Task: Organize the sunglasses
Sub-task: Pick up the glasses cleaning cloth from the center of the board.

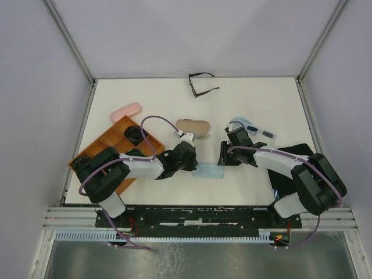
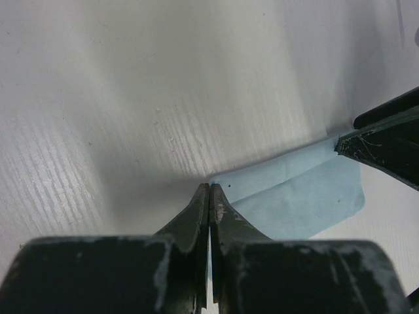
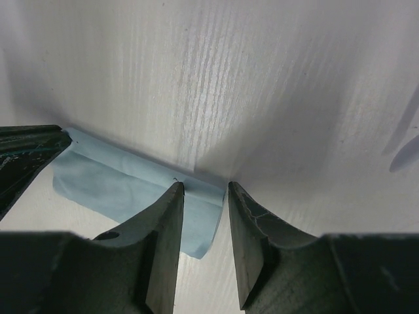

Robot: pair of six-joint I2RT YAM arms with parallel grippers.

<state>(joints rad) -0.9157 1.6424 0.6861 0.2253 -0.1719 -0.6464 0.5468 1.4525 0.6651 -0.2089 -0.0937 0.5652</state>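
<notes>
- The white table (image 1: 261, 99) sat inside pale walls, with your two arms reaching over its near half.
- Your left fingers (image 2: 196, 209) were pressed together, their tips at one corner of the blue cloth (image 2: 294, 190). I cannot tell whether they pinched it.
- Your right fingers (image 3: 167, 222) stood apart, straddling the cloth's opposite corner.
- A thin black-framed pair (image 1: 202, 84) lay open at the far edge, well apart from everything else.
- A dark pair (image 1: 133, 135) sat in the orange tray (image 1: 110, 138) on the left, with a pink case (image 1: 126, 111) just beyond it.
- A white-framed pair (image 1: 260, 129) lay just beside your right arm.
- A tan case (image 1: 193, 126) lay between the arms, beyond the cloth.
</notes>
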